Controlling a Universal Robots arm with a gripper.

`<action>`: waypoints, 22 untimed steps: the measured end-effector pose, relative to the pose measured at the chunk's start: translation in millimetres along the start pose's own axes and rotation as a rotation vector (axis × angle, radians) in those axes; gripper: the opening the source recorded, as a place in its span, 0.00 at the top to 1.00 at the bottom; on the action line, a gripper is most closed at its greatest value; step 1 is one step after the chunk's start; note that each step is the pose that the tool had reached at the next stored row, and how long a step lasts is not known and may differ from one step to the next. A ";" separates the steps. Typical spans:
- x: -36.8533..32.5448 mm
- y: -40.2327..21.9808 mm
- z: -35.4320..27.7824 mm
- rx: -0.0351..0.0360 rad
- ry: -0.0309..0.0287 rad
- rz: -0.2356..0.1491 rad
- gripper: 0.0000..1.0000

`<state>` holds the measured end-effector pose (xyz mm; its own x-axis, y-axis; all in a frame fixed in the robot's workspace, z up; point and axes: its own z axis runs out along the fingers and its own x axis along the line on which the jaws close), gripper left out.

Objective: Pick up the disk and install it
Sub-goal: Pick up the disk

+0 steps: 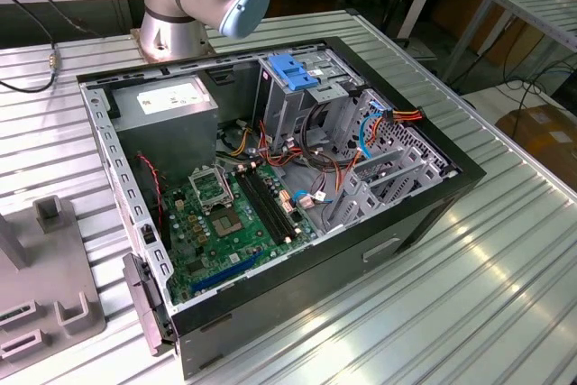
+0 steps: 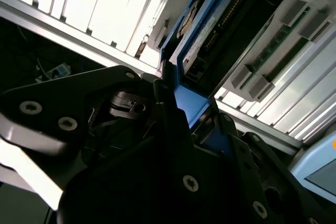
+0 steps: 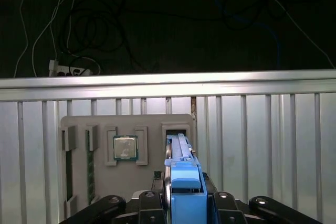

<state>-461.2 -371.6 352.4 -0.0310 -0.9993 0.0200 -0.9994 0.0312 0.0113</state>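
The disk (image 3: 181,163) appears edge-on in the first wrist view, a thin grey slab with a blue plastic rail along it. My gripper (image 3: 184,199) is shut on its near end, with a black finger on either side. The disk's far end lies at an open slot of the grey parts holder (image 3: 157,161); I cannot tell whether it still sits in that slot. In the second wrist view the disk (image 2: 206,31) shows its blue rail, a label and its connector edge, held by the gripper (image 2: 184,109).
The open computer case (image 1: 433,191) lies on the ribbed metal table (image 1: 505,259), with a blue-topped drive cage (image 1: 297,74), a power supply (image 1: 171,101) and a motherboard (image 1: 225,214) inside. The holder carries a processor chip (image 3: 125,147) and memory sticks (image 3: 91,163). Cables hang beyond the table's edge.
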 end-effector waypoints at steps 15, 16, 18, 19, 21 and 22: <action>0.1 0.1 -7.0 -0.0001 0.0001 0.000 0.63; 0.2 0.1 -8.0 -0.0001 0.0001 0.000 0.63; 0.2 0.1 -9.1 0.0001 0.0000 0.000 0.63; 0.2 0.1 -9.6 -0.0001 0.0001 0.000 0.63; 0.2 0.1 -10.4 0.0000 0.0000 0.000 0.63; 0.2 0.1 -10.7 0.0000 0.0001 0.000 0.63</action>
<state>-461.2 -371.6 363.2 -0.0310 -0.9993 0.0200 -0.9994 0.0312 0.0114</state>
